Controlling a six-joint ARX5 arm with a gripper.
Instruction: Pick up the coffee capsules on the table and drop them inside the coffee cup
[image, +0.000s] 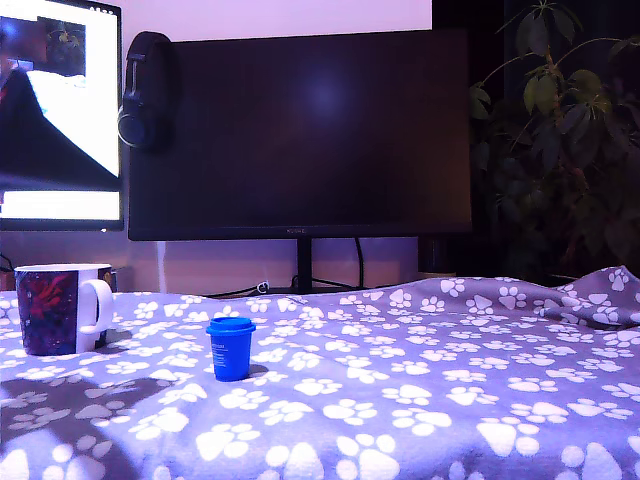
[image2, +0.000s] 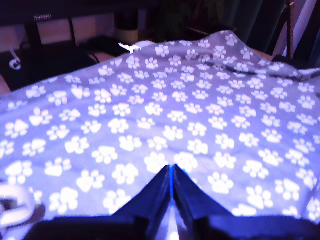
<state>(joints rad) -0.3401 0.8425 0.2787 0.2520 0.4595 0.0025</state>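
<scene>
Gripper (image2: 171, 172) is pinched closed on nothing, fingertips meeting high over the table's left side. The blue capsule (image: 231, 348) stands upright toward the table's front-left part in the exterior view, just right of the coffee cup (image: 60, 307). No white capsule visible. Risk: a descent with closed jaws tips the pod, and the loose cloth could snag.
</scene>
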